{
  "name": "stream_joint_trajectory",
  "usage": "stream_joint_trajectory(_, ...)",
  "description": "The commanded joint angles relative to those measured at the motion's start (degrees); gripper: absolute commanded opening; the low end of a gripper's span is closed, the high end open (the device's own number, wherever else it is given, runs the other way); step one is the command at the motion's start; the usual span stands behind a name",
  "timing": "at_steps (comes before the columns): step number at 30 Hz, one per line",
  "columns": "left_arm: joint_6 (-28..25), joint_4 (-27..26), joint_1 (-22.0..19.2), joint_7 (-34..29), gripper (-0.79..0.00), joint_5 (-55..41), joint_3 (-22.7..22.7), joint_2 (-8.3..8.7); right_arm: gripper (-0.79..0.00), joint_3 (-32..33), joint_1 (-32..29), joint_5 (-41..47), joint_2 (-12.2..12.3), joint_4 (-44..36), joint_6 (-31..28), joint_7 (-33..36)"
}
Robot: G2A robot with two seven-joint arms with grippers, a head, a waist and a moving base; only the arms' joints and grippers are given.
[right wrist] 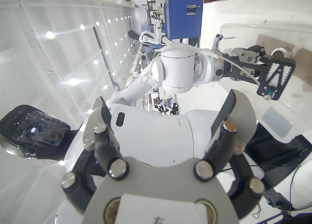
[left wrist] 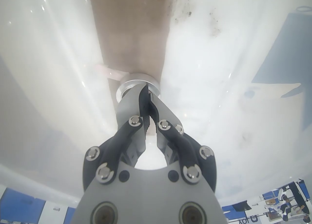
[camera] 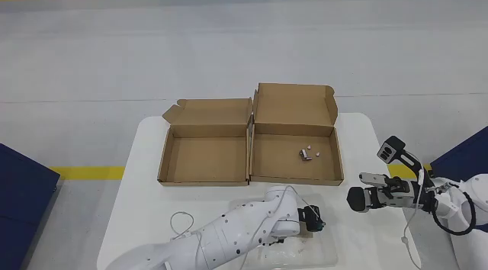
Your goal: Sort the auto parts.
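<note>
The left gripper (left wrist: 146, 91) is seen lowered into a clear plastic tray (left wrist: 219, 69) that is set at the near edge of the white table (camera: 145, 186), and its fingers (left wrist: 126, 110) are drawn almost together, with the wall of a silver metal ring (left wrist: 126, 86) pinched between their tips. The ring is held low over a brown strip (left wrist: 131, 15) that lies along the tray floor, and a small pale pink piece (left wrist: 107, 71) is seen just beside it; whether the ring touches the floor cannot be told. From the right wrist view the same ring (right wrist: 280, 52) is seen at the tip of the left gripper (right wrist: 277, 73) inside the tray (right wrist: 243, 26). The right gripper (right wrist: 165, 99) is held off the table's right side, well apart from the tray, with its fingers (right wrist: 232, 103) spread wide and nothing gripped between them. In the top view, two open cardboard boxes are seen side by side beyond the tray: nothing is seen inside the left cardboard box (camera: 204, 159), while a few small pale parts (camera: 307, 152) lie toward the far right of the floor of the right cardboard box (camera: 274, 159). Both lids are folded back, away from the robot
</note>
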Motion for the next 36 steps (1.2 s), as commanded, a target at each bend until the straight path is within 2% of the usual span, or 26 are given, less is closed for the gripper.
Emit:
stream_joint_trajectory(1,-0.18,-0.23,-0.33,0.18,-0.785,-0.78,0.18,0.17,0.0,0.0,0.0,0.0,0.0,0.0,0.0,0.0)
stream_joint_trajectory(18,-2.52,-1.26,-4.25,2.51,-0.785,-9.0,6.08,1.36,0.0,0.0,0.0,0.0,0.0,0.0,0.0,0.0)
stream_joint_trajectory(25,-0.56,-3.42,-5.63,1.88,-0.785,-9.1,4.28,2.33,0.0,0.0,0.0,0.0,0.0,0.0,0.0,0.0)
stream_joint_trajectory(26,-0.41,-3.91,-5.59,1.55,-0.671,-9.12,3.92,2.57,0.0,0.0,0.0,0.0,0.0,0.0,0.0,0.0)
stream_joint_trajectory(30,0.19,-5.2,-5.03,0.48,-0.582,-8.74,2.89,3.49,0.0,0.0,0.0,0.0,0.0,0.0,0.0,0.0)
stream_joint_trajectory(33,0.15,-5.02,-4.37,0.43,-0.529,-8.58,2.56,3.9,0.0,0.0,0.0,0.0,0.0,0.0,0.0,0.0)
stream_joint_trajectory(36,-0.26,-4.74,-3.88,1.02,-0.542,-8.49,2.37,4.04,0.0,0.0,0.0,0.0,0.0,0.0,0.0,0.0)
